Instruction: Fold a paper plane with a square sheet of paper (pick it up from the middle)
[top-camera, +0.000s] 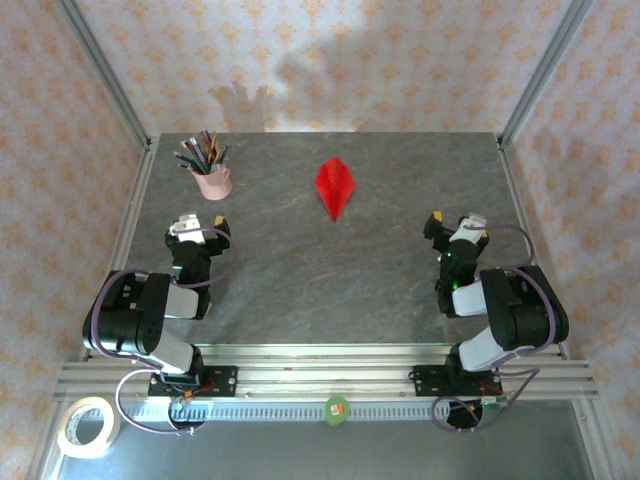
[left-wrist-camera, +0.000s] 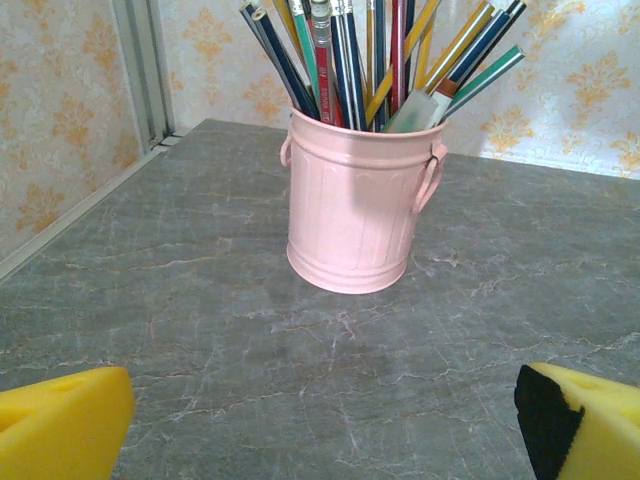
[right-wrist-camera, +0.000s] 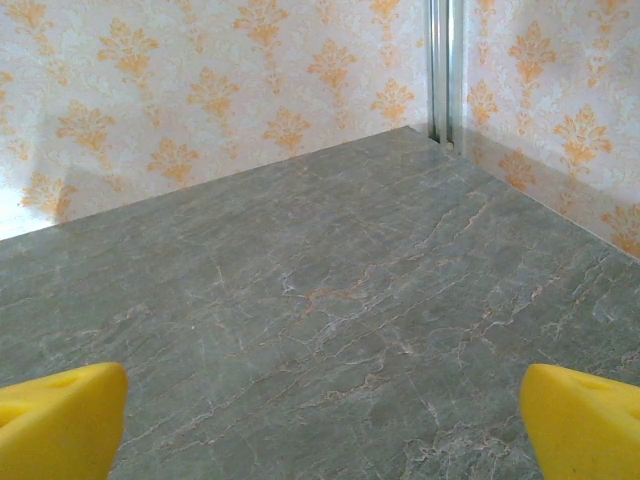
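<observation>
The red paper plane (top-camera: 334, 185) lies flat on the grey stone table (top-camera: 330, 280), at the back middle, its narrow tip pointing toward the arms. My left gripper (top-camera: 203, 225) sits at the left, well short of the plane, open with nothing between its yellow fingertips (left-wrist-camera: 60, 425). My right gripper (top-camera: 455, 224) rests at the right, also open and empty, its yellow fingertips (right-wrist-camera: 585, 425) wide apart over bare table. Both grippers are far from the plane.
A pink cup (top-camera: 212, 181) full of pencils and pens stands at the back left; in the left wrist view this pink cup (left-wrist-camera: 355, 205) stands straight ahead of the fingers. A tape roll (top-camera: 88, 426) lies off the table at the near left. Patterned walls enclose three sides.
</observation>
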